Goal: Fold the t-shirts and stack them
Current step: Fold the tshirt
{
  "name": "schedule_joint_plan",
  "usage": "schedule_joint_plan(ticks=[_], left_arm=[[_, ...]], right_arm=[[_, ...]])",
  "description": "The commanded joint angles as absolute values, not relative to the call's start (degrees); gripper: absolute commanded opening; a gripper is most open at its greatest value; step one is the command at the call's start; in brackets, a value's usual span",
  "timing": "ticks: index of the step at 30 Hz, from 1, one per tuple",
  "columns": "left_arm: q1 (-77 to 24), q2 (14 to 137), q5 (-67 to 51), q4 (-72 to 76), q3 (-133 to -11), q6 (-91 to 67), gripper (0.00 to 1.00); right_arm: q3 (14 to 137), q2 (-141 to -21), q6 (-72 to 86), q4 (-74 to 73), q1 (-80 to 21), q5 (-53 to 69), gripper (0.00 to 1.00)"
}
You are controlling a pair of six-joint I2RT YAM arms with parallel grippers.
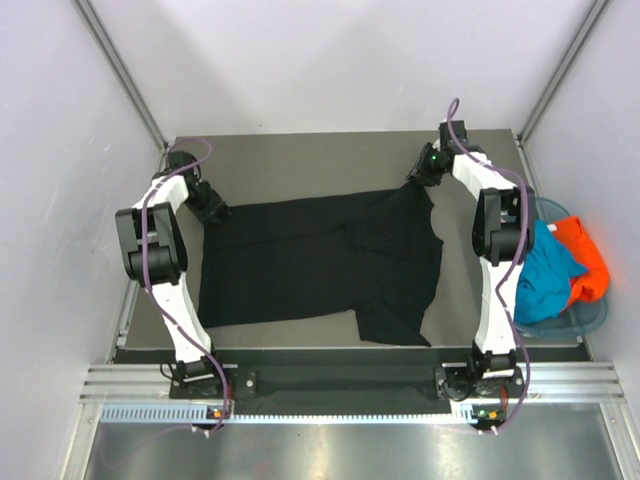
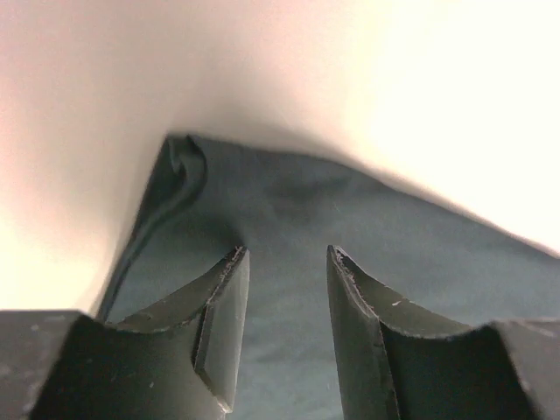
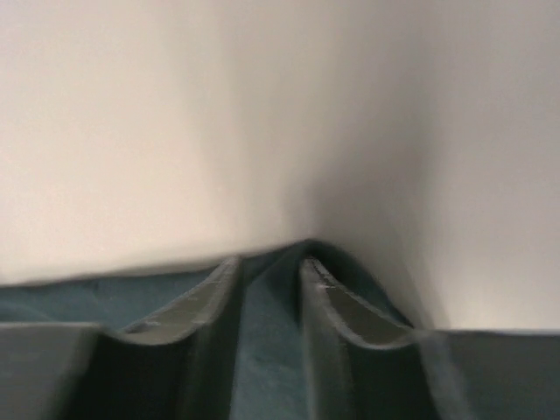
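Observation:
A black t-shirt (image 1: 310, 260) lies spread on the grey table (image 1: 300, 165), with one sleeve folded over near the far right. My left gripper (image 1: 212, 207) sits at the shirt's far left corner. In the left wrist view it (image 2: 286, 249) is open, with flat dark cloth (image 2: 289, 201) under the gap. My right gripper (image 1: 420, 178) is at the shirt's far right corner, where the cloth peaks up toward it. In the right wrist view it (image 3: 271, 258) stands narrowly open, with a ridge of the cloth (image 3: 262, 350) rising between the fingers.
A translucent blue-green basket (image 1: 590, 320) stands off the table's right edge, behind the right arm. It holds a teal-blue t-shirt (image 1: 545, 270) and an orange t-shirt (image 1: 585, 255). White walls close in the left, far and right sides.

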State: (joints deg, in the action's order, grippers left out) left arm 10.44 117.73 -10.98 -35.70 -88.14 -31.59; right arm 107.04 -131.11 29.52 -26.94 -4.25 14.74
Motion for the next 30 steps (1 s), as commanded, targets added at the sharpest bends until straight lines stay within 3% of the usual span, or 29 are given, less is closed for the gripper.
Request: schedule_joint_plan(ticks=[1,2,5,11,13,16,30], left_arm=[[11.2,120.4,-11.9,-35.3,-91.2,-31.7,0.46],[11.4,120.9,-11.9,-35.3,-91.4,-31.7,0.46],[12.0,122.5,-11.7,-35.4,-92.2,-31.5,0.46],[12.7,123.2,-12.0,-36.3,-93.9,-30.9,0.46],[12.7,122.5,-12.3,-36.6,-94.1,-31.2,0.46],[12.7,121.1,-12.6,-36.6,-93.9,-31.5,0.46],[12.7,120.4,-9.8,-37.8,-96.2,-27.8,0.48]], right_arm=[[111.1,-131.5,31.0,-24.3,-3.9,13.9,0.28],[110.8,-130.6,30.9,-24.3,-3.7,13.0,0.18],[109.1,-127.6,29.9,-24.7,-2.8,8.5,0.03],[109.1,-128.6,28.4,-26.5,-1.6,6.6,0.00],[108.5,-128.6,28.4,-27.1,-1.5,6.4,0.01],[105.1,-127.2,28.5,-25.3,-1.4,5.6,0.12],[108.0,-121.9,17.1,-36.2,-4.0,1.7,0.28]])
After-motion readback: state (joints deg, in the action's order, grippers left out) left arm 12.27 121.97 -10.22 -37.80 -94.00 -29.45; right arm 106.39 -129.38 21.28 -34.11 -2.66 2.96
